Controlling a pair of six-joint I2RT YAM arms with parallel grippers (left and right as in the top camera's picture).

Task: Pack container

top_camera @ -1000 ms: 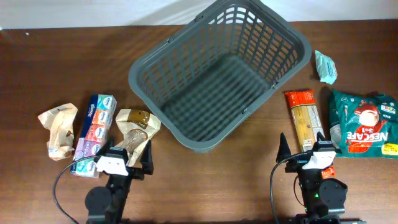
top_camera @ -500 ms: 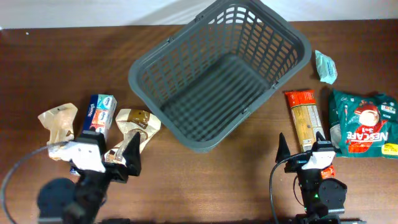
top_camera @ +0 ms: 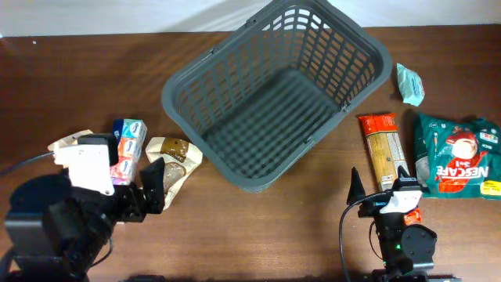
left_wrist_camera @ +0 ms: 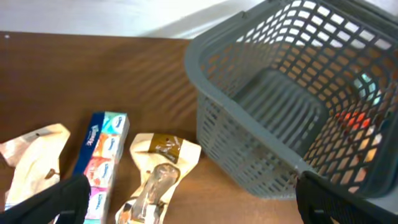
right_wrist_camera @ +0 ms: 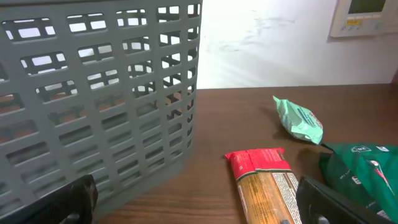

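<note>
Both my grippers stand spread wide, holding nothing. My left gripper (left_wrist_camera: pixel 194 204) hangs above the near-left of the table (top_camera: pixel 235 227), looking down on a cream snack packet (left_wrist_camera: pixel 158 180), a tissue pack (left_wrist_camera: pixel 102 158) and a crumpled paper bag (left_wrist_camera: pixel 31 155). The container (top_camera: pixel 274 94) sits at the table's far middle, turned at an angle, nothing in it. My right gripper (right_wrist_camera: pixel 196 202) rests low near the spaghetti packet (right_wrist_camera: pixel 270 183), with a coffee bag (top_camera: pixel 458 157) and a small green packet (right_wrist_camera: pixel 298 119) beyond. As I judge it, a first pick is at hand: drop squarely over the snack packet, straddle its narrow width, close firmly, then lift clear of the thick rim before releasing.
</note>
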